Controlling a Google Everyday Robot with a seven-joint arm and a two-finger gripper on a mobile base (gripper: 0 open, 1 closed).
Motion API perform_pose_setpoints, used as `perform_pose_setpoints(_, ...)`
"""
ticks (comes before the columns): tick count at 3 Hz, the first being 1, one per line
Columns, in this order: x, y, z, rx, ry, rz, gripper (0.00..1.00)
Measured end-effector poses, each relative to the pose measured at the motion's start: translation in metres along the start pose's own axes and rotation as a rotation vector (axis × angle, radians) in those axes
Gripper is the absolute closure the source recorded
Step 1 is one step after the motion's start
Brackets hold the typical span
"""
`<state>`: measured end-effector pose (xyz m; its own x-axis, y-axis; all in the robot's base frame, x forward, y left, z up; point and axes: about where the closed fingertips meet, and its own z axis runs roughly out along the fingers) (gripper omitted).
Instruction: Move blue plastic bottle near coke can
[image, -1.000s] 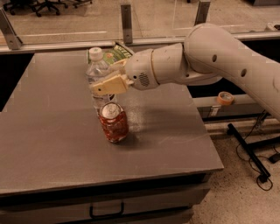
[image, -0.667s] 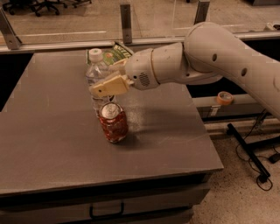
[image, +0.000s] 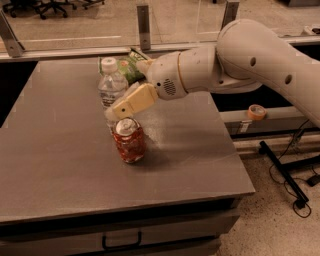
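Observation:
The blue plastic bottle (image: 111, 86), clear with a white cap, stands upright on the grey table (image: 60, 165), just behind and left of the coke can. The coke can (image: 129, 141) is red with a silver top and stands upright near the table's middle. My gripper (image: 114, 111) reaches in from the right and is open at the bottle's lower body. One cream finger (image: 134, 101) lies across the bottle's front, just above the can's top. The other finger is to the right of the bottle.
A green chip bag (image: 128, 65) lies at the table's back edge behind the bottle and wrist. My white arm (image: 250, 60) spans the table's right side. A tape roll (image: 256, 111) sits on a ledge to the right. Cables lie on the floor (image: 295, 200).
My gripper has opened wider. The bottle, the can and my gripper stay in almost the same places.

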<state>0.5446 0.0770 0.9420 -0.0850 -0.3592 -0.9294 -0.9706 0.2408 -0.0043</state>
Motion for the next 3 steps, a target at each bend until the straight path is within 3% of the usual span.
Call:
perform_pose_setpoints(2, 0.001, 0.020, -0.059, 0.130, -0.044, 0.031, 0.00)
perform_pose_setpoints(3, 0.010, 0.015, -0.087, 0.185, -0.048, 0.033, 0.00)
